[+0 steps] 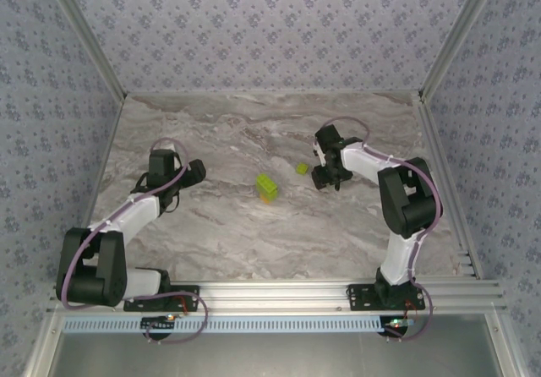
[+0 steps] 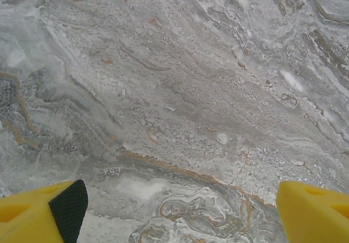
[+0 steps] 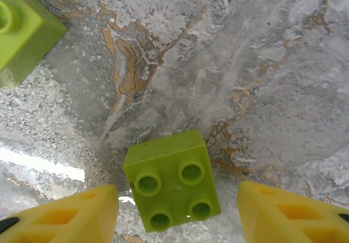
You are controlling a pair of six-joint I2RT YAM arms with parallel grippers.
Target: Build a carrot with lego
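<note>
Between the parted fingers of the right hand lies an ungripped lime-green square plastic brick; the left hand gapes empty; overhead, an orange-green brick stack.

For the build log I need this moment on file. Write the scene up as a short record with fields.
build: lime-green plastic brick joined to orange plastic brick, mid-table
loose piece: small lime-green four-stud plastic brick, right of the build, on marble-pattern tabletop
right claw: open, straddling the loose piece, gaps on both sides
left claw: open, nothing between its fingers, over bare tabletop
</note>
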